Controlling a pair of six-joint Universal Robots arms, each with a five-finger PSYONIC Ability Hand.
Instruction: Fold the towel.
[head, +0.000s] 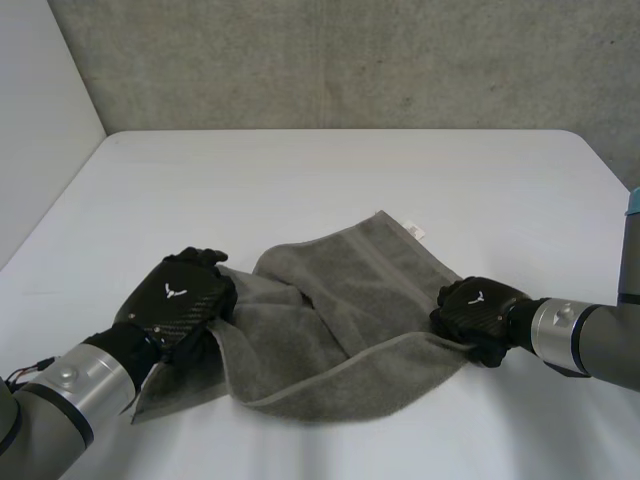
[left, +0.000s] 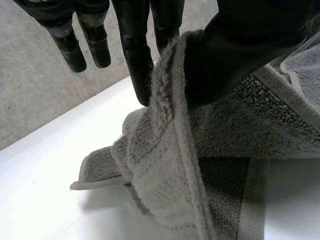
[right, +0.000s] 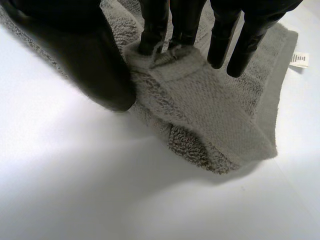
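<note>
A grey towel (head: 340, 300) lies rumpled on the white table (head: 330, 170), with a small white label (head: 416, 230) at its far corner. My left hand (head: 180, 297) is at the towel's left edge. In the left wrist view its thumb (left: 235, 45) pinches a raised edge of the towel (left: 165, 190) against a finger. My right hand (head: 478, 308) is at the towel's right edge, near the front corner. There its fingers (right: 155, 25) press into a bunched fold of the towel (right: 210, 115) and the thumb (right: 95, 55) closes against it.
The table runs wide and bare behind the towel to a grey concrete wall. Its left edge slants toward a pale wall. My right arm's blue cap (head: 633, 205) shows at the table's right side.
</note>
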